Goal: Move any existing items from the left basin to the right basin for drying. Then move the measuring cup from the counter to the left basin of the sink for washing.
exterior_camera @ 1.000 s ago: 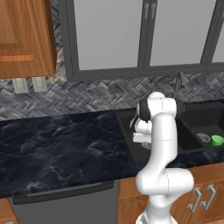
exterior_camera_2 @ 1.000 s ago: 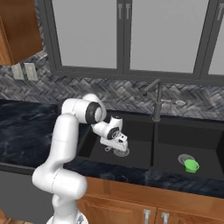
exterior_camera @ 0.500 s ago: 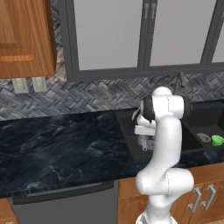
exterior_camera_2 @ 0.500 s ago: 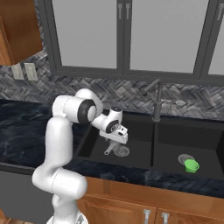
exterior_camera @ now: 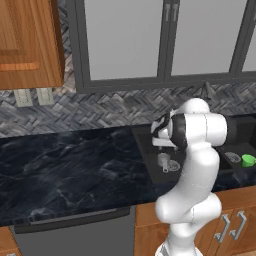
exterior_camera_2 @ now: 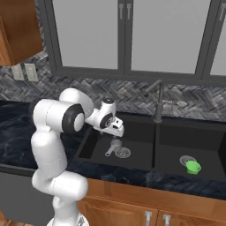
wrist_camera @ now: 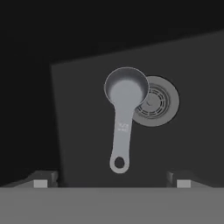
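Green cup (exterior_camera_2: 192, 167) upright; faucet (exterior_camera_2: 157, 102) behind.

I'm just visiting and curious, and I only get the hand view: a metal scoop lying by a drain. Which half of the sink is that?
Observer: The measuring cup lies in the left basin.
Operator: Anything in the other half?
Observer: Yes, a small green cup sits in the right basin.
Operator: Is the pincer holding the scoop?
Observer: No, the pincer hangs above it, apart.
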